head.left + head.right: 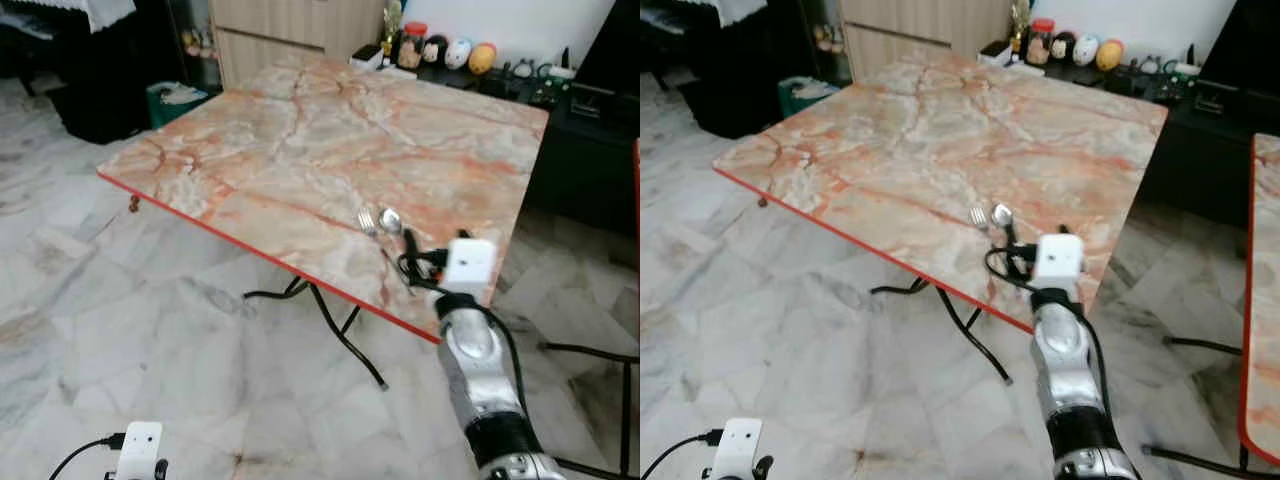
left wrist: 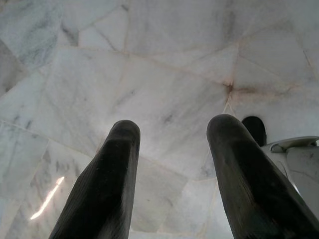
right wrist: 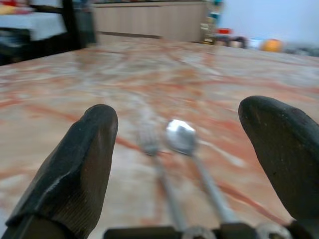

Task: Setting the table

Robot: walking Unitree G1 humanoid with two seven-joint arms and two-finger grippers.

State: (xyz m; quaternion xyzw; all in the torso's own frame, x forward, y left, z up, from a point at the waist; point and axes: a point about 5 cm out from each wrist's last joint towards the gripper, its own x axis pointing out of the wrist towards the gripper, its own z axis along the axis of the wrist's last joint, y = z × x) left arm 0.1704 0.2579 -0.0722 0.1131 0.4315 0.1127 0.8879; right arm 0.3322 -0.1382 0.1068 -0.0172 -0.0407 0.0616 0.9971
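A metal fork (image 1: pixel 367 224) and a metal spoon (image 1: pixel 390 220) lie side by side on the marble-patterned table (image 1: pixel 300 140), near its front right edge. My right gripper (image 3: pixel 182 149) is open just above the table edge, with the fork (image 3: pixel 149 144) and spoon (image 3: pixel 182 137) lying below and beyond its fingers and apart from them. The right arm's white wrist (image 1: pixel 468 262) sits right behind the cutlery handles. My left gripper (image 2: pixel 172 134) hangs open over the floor at the lower left.
The table has a red rim and black folding legs (image 1: pixel 340 330). A dark cabinet (image 1: pixel 590 150) with jars and round ornaments (image 1: pixel 455 52) stands behind it. A second red-edged table (image 1: pixel 1260 300) is at the right. Marble floor (image 1: pixel 120 300) lies open to the left.
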